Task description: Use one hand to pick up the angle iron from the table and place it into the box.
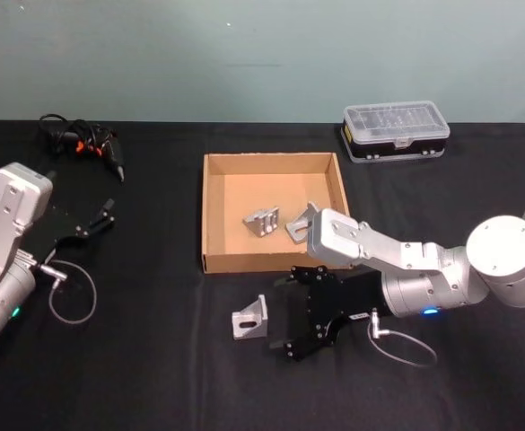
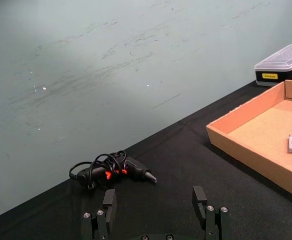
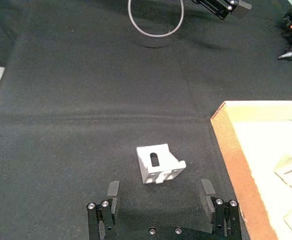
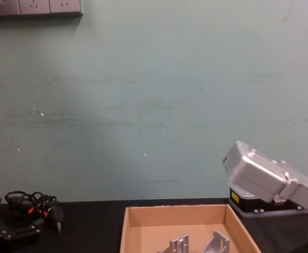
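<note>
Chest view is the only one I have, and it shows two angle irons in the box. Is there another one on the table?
Observer: Yes, one angle iron lies on the table, just before the front wall of the box.
Operator: Which gripper is near it?
Observer: The right gripper, open, sits low on its right side; the piece lies just ahead of the fingers, not between them.
Operator: And the left arm?
Observer: The left gripper is parked open at the table's left side.

Looks like a workshop or robot lab — a black-draped tabletop (image 1: 154, 377) against a teal wall (image 4: 143, 105) with sockets (image 4: 35, 6). A clear-lidded case (image 1: 395, 130) and a corded driver (image 1: 87, 142) lie there.
</note>
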`<state>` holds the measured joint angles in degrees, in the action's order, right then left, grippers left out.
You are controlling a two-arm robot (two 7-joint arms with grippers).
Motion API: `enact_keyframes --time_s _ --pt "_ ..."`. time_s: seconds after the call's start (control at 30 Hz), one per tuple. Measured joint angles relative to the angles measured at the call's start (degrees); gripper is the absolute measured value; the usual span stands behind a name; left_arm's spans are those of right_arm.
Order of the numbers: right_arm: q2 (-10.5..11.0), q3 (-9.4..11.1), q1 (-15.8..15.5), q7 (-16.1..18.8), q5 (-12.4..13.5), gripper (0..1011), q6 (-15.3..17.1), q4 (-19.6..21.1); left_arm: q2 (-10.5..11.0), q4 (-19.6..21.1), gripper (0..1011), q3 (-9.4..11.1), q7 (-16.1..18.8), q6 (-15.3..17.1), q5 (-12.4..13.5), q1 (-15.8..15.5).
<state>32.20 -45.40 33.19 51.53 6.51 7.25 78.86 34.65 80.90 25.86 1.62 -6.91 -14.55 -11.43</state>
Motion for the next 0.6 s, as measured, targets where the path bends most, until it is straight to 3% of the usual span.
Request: enact_keyframes --time_s 0.6 --pt "-3.1 -2.0 2.2 -1.5 0.9 1004 -0.8 -4.3 0.0 0.0 1000 0.0 0.0 0.0 0.0 0.0"
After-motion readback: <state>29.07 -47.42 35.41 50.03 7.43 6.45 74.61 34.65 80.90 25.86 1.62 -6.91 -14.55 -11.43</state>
